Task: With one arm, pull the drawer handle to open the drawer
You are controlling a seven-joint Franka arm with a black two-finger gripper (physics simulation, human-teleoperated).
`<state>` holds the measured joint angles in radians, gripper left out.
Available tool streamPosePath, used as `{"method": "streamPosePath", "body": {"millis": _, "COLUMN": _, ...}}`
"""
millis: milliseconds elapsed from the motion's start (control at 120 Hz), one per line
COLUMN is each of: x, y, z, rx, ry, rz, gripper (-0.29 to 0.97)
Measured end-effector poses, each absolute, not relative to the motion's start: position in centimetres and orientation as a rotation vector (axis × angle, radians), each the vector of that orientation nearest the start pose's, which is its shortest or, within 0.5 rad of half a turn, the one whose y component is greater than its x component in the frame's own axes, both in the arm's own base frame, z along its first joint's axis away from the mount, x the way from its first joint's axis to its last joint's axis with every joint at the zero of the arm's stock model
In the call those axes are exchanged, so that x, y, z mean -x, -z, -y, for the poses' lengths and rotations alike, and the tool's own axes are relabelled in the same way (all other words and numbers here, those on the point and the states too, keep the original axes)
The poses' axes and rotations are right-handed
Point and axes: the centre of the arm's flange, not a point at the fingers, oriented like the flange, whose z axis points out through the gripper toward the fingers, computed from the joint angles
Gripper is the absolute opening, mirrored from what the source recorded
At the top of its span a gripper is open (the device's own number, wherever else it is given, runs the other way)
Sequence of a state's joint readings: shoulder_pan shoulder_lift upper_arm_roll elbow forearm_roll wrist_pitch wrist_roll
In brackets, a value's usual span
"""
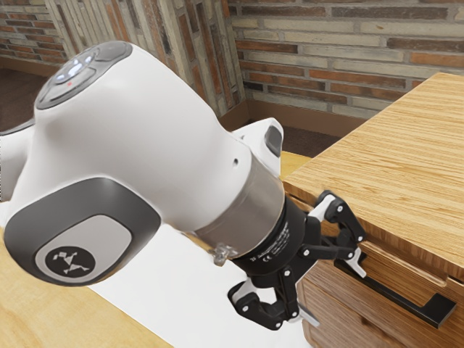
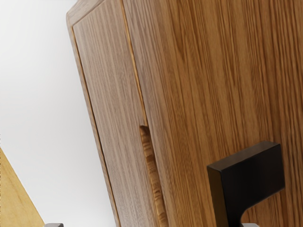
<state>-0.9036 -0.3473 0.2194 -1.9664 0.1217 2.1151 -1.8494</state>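
The wooden cabinet (image 1: pixel 406 159) stands at the exterior view's right, its top drawer front (image 1: pixel 395 279) facing me. A black bar handle (image 1: pixel 406 297) runs across that drawer front. My black gripper (image 1: pixel 335 288) is open at the handle's near end, by the cabinet's front corner. One finger (image 1: pixel 346 228) is up by the cabinet's top edge, the other (image 1: pixel 272 308) lower down. I cannot tell whether a fingertip touches the bar. In the wrist view the handle's end (image 2: pixel 246 182) sits just ahead of my hand, standing off the drawer front (image 2: pixel 213 85).
The cabinet's side panel (image 2: pixel 111 123) meets the front at a corner close to my hand. A white sheet (image 1: pixel 167 290) covers the wooden table under the arm. A brick wall (image 1: pixel 348 51) lies behind.
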Motion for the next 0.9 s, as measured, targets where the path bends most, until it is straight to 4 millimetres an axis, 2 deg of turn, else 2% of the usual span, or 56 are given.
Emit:
{"method": "streamPosePath", "body": {"millis": 317, "x": -39.8, "y": -65.5, "z": 29.6, "rx": 3.021, "ry": 0.338, "rz": 1.873, "gripper": 0.45}}
{"method": "streamPosePath", "body": {"millis": 500, "x": -39.9, "y": -65.5, "z": 29.4, "rx": 3.025, "ry": 0.341, "rz": 1.863, "gripper": 0.38}}
{"method": "streamPosePath", "body": {"millis": 900, "x": -38.4, "y": -65.6, "z": 29.2, "rx": 3.057, "ry": 0.314, "rz": 1.835, "gripper": 0.31}}
